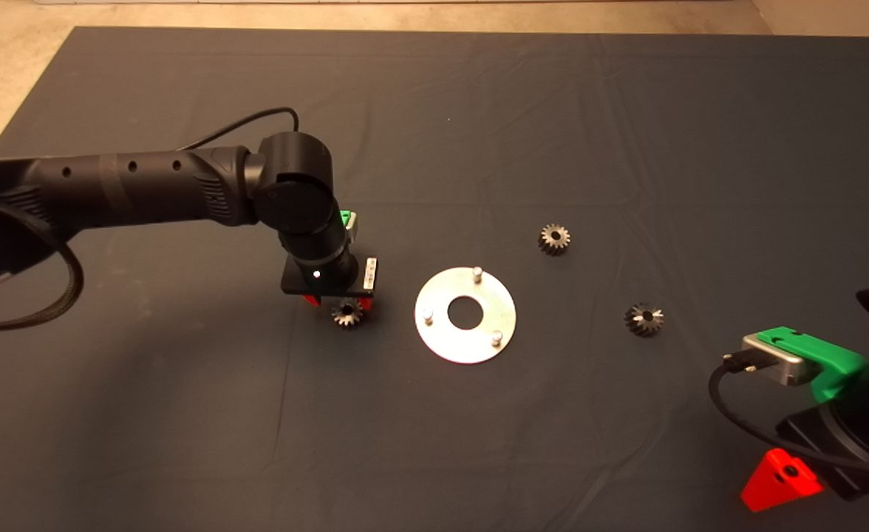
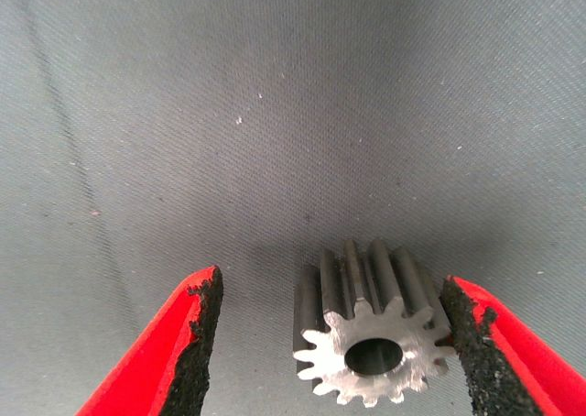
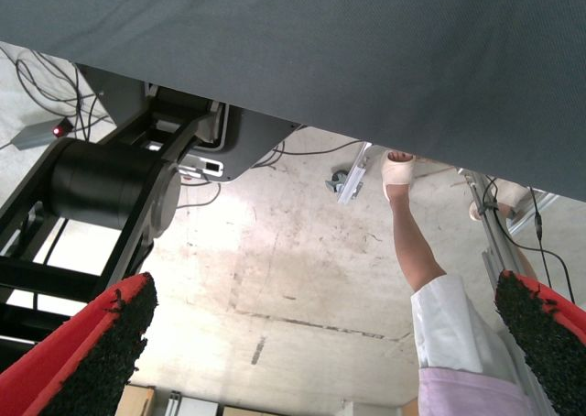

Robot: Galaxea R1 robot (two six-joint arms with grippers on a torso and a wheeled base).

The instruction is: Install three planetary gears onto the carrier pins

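A shiny round carrier disc (image 1: 442, 332) with a centre hole lies mid-mat, three upright pins (image 1: 477, 273) on it, all bare. Three metal gears lie on the mat: one (image 1: 347, 313) left of the disc, one (image 1: 554, 239) to its upper right, one (image 1: 643, 319) to its right. My left gripper (image 1: 337, 301) is over the left gear, fingers open. In the left wrist view that gear (image 2: 371, 338) lies between the pads (image 2: 201, 333), close to one of them, with a gap to the other. My right gripper (image 1: 782, 476) is parked at the lower right, open and empty.
The dark mat (image 1: 183, 406) covers the table. The right wrist view looks past the mat's edge at the floor, where a person's leg (image 3: 412, 242) and a black machine base (image 3: 110, 187) show.
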